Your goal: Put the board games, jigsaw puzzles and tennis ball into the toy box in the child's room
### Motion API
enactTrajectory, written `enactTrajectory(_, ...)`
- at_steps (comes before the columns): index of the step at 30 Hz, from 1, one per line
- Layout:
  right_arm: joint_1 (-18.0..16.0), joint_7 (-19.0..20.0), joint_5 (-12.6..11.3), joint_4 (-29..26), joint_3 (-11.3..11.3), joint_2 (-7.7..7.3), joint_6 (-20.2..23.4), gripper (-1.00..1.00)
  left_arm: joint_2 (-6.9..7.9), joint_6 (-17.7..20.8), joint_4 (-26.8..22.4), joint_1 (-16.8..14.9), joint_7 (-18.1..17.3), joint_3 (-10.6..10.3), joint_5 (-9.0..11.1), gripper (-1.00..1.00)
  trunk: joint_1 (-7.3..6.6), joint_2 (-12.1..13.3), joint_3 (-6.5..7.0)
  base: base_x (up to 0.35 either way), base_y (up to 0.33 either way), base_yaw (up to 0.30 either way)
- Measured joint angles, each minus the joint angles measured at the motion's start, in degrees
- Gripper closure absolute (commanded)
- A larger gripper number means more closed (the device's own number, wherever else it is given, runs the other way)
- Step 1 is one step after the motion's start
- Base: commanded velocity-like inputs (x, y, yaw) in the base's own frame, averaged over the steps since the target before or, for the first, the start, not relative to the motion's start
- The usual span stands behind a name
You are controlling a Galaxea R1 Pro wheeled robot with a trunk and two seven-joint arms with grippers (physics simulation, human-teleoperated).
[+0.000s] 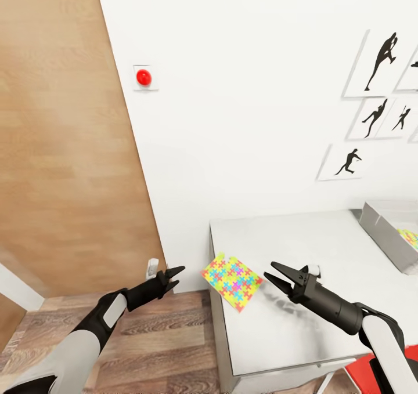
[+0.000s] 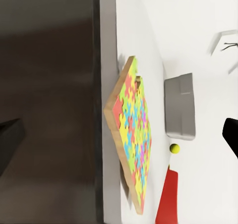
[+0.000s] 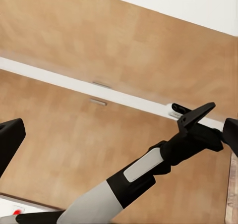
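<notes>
One jigsaw puzzle [image 1: 232,281], a square sheet of yellow, pink, blue and green pieces, lies at the left end of the table [image 1: 302,324], with one corner hanging past the edge. My right gripper [image 1: 270,270] is open just right of it, over the tabletop and pointing at it. My left gripper [image 1: 176,276] hovers open off the table's left end, a short gap from the overhanging corner. The left wrist view looks along the puzzle [image 2: 133,135] to the toy box [image 2: 179,107] and the tennis ball [image 2: 174,148] beside it. The toy box [image 1: 386,231] holds a second puzzle [image 1: 410,237].
A wood-panelled wall [image 1: 64,138] stands left of the table, and a white wall with a red button [image 1: 143,78] and silhouette pictures [image 1: 377,63] behind it. A red object [image 1: 371,373] sits at the table's near right corner. Plank floor [image 1: 168,342] lies under my left arm.
</notes>
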Motion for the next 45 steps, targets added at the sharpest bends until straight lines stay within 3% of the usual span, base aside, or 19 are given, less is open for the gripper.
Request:
enactTrajectory(16, 0.00, -0.46, 0.39, 0.04, 0.79, 0.00, -2.91, -1.00, 0.01, -0.26, 0.03, 0.00, -0.12, 0.02, 0.00, -1.00, -0.01, 0.00, 0.00, -0.008, -0.033, 0.000)
enactTrajectory(24, 0.00, -0.49, 0.45, 0.01, 1.83, 0.00, -3.21, -1.00, 0.08, -0.20, 0.01, 0.00, -0.09, -0.02, 0.06, -1.00, -0.01, 0.00, 0.00, 0.000, -0.136, 0.000)
enactTrajectory(45, 0.00, -0.58, 0.47, 0.00, 2.06, 0.03, -3.38, -1.00, 0.12, -0.18, 0.03, 0.00, -0.21, 0.02, -0.07, -1.00, -0.02, 0.00, 0.00, 0.041, -0.024, 0.000)
